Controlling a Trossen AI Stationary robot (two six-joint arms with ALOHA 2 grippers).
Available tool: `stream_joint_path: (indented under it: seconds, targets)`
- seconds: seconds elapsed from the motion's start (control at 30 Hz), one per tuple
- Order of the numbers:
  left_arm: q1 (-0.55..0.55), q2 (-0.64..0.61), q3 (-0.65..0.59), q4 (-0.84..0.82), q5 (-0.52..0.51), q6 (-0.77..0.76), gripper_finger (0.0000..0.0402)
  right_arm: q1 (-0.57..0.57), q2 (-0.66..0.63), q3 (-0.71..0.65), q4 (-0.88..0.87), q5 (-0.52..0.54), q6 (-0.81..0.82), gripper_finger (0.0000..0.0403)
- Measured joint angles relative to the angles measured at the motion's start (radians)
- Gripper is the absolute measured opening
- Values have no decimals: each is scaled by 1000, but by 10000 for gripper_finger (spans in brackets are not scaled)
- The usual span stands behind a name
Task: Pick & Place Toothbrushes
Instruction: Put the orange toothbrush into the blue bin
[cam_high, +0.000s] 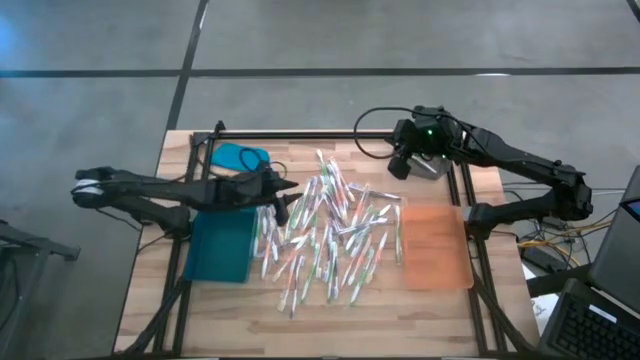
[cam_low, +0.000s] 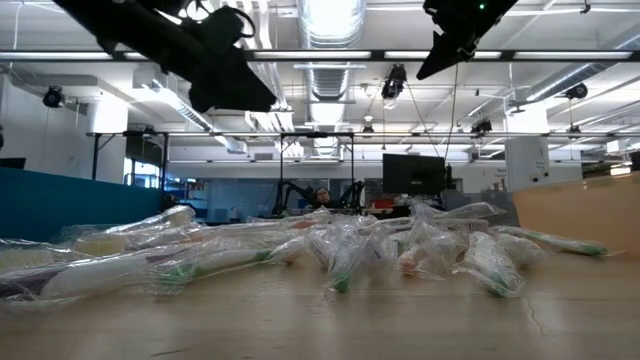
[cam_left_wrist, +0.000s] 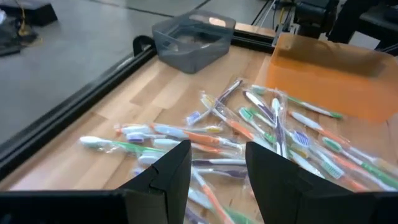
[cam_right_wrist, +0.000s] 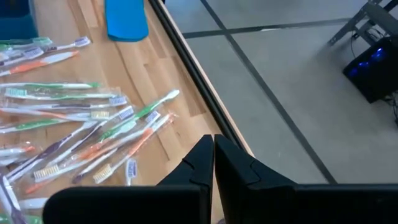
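Several wrapped toothbrushes (cam_high: 330, 235), pale with green, orange and pink parts, lie in a loose pile on the middle of the wooden table (cam_high: 330, 325); the pile also shows in the left wrist view (cam_left_wrist: 236, 124) and the right wrist view (cam_right_wrist: 81, 124). My left gripper (cam_high: 281, 196) hangs open above the pile's left edge, its fingers (cam_left_wrist: 168, 171) apart with nothing between them. My right gripper (cam_high: 400, 162) hangs shut and empty (cam_right_wrist: 213, 155) above the table's far right part, beside the pile's far edge.
A teal tray (cam_high: 218, 245) stands left of the pile, and a blue flat thing (cam_high: 240, 158) lies behind it. An orange tray (cam_high: 435, 245) stands right of the pile. A small grey tray (cam_left_wrist: 193, 40) sits at the far right by a black frame rail (cam_high: 300, 134).
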Motion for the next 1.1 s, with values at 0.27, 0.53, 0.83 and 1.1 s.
stream_joint_path:
  seconds: [0.27, 0.53, 0.83, 1.1]
  targets:
    - [0, 162, 89, -5, 7, -61, 158, 0, 0, 0, 0, 0, 0, 8]
    - [2, 278, 156, -44, 8, -173, 159, 0, 0, -1, 0, 4, -19, 8]
    - [2, 396, 249, -155, 8, -329, 159, 0, 0, -7, 0, 6, -19, 8]
    - [3, 485, 274, -175, 8, -392, 159, 0, 0, -32, 11, 7, -19, 8]
